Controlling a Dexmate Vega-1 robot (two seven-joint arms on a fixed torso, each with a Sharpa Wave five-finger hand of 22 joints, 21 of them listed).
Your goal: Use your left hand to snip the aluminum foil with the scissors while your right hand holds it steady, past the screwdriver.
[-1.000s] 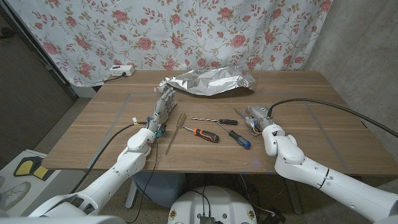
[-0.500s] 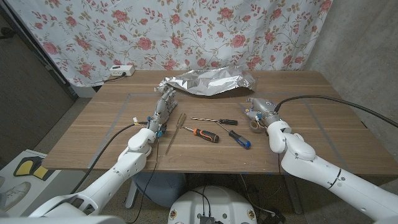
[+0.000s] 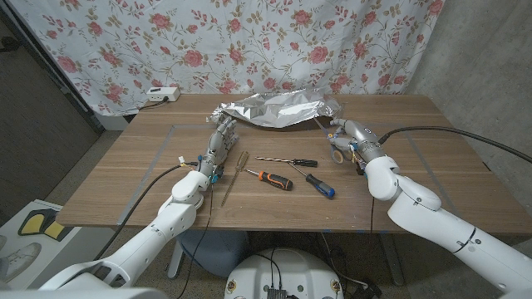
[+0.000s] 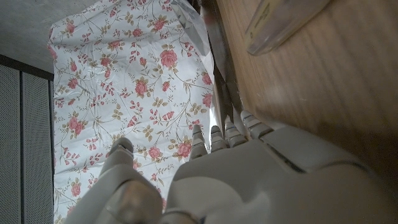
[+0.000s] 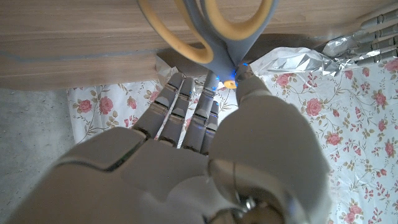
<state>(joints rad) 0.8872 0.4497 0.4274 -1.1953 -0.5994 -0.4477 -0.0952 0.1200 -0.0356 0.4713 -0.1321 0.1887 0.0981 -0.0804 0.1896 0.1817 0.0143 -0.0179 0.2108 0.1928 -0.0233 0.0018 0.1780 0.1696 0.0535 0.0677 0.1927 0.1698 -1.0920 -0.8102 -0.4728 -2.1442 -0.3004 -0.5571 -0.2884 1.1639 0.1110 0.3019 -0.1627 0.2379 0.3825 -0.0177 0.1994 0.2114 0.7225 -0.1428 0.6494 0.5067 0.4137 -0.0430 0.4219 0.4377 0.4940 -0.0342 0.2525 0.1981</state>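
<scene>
Head view | screwdrivers [image 3: 274,178]: four | right hand [image 3: 347,138] grasps scissors [image 3: 331,143] | left hand [image 3: 219,141] released

Left hand [image 3: 218,143]: extended forward, fingers straight, holding nothing. Right hand [image 3: 349,137]: reaching forward, fingers closed on the scissors.

scissors [image 5: 208,28] handles cut off at frame edge

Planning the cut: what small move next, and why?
Probably ease the right hand, holding the yellow-and-grey-handled scissors, toward the crumpled silver aluminum foil: their blades point at its right end, and the left hand reaches its other end.
</scene>
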